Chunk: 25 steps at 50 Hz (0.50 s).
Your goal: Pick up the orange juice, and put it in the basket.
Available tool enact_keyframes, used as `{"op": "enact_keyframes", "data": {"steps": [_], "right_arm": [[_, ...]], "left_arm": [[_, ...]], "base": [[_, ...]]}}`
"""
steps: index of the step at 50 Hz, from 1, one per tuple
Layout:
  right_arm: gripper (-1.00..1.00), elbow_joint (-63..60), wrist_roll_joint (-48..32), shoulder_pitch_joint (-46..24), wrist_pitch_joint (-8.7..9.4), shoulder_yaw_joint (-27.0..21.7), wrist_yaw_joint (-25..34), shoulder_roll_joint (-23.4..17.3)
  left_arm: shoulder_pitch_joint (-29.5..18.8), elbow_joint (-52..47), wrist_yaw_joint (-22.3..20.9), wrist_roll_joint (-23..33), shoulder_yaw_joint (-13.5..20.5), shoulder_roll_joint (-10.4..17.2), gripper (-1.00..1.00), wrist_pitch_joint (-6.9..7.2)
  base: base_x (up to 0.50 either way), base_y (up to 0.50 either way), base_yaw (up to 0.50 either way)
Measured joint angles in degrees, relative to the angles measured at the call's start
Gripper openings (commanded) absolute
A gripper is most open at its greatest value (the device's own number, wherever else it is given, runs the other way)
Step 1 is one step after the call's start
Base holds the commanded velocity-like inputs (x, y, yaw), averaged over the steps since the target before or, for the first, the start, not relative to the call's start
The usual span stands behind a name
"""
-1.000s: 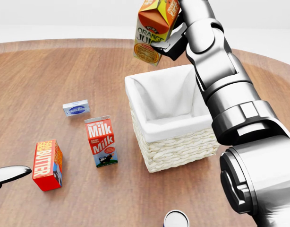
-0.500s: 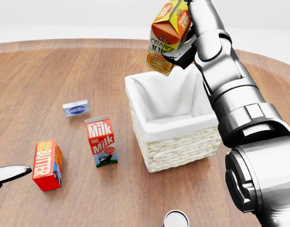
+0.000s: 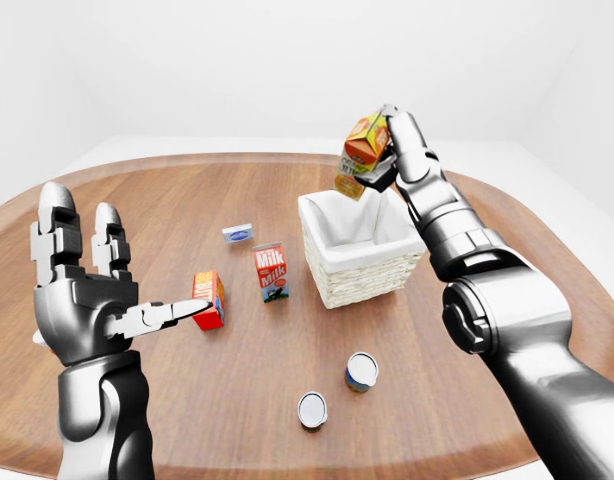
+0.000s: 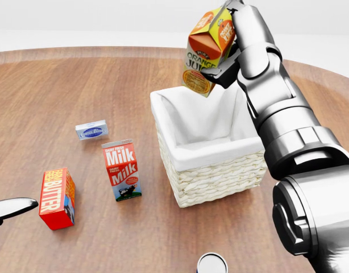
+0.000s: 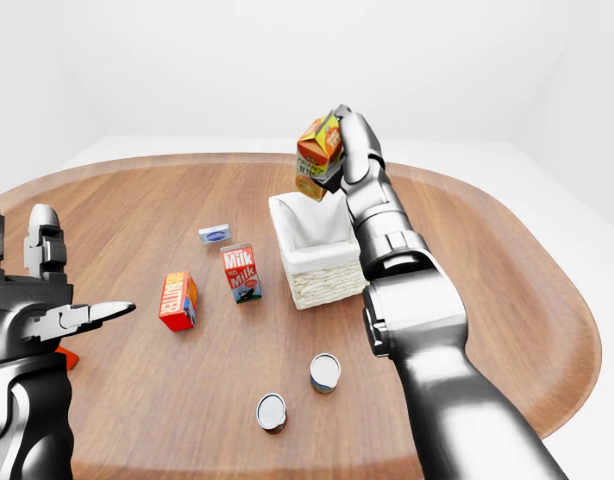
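You've got the orange juice carton (image 4: 207, 50) up in the air, tilted, with your right hand (image 4: 228, 57) clamped round it, fingers wrapped on its lower side. In the head view it hangs over the top edge of the wicker basket (image 4: 211, 181), more above the far rim than over the middle of the white liner. That's the risky bit imo: let go here and the carton could clip that rim, tip off and land on the desk (image 4: 61, 85) outside the basket. The tilt doesn't help either, a corner might catch the liner and leave it propped half in. I'd bring it lower and more over the open middle before you loosen up. The basket looks light, so bumping the wall with your forearm could shove it toward the milk carton (image 4: 121, 169). Your left hand (image 3: 92, 300) is spread wide, holding nothing, well clear near the butter box (image 3: 208, 299), so no trouble there
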Motion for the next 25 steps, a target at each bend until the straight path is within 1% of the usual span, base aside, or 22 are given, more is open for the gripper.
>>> {"op": "enact_keyframes", "data": {"steps": [25], "right_arm": [[-1.00, 1.34, -2.03, 1.64, 0.00, -1.97, -1.25, 0.15]], "left_arm": [[0.07, -0.19, 0.04, -0.04, -0.02, -0.02, 1.00, 0.00]], "base": [[0.00, 0.00, 0.00]]}}
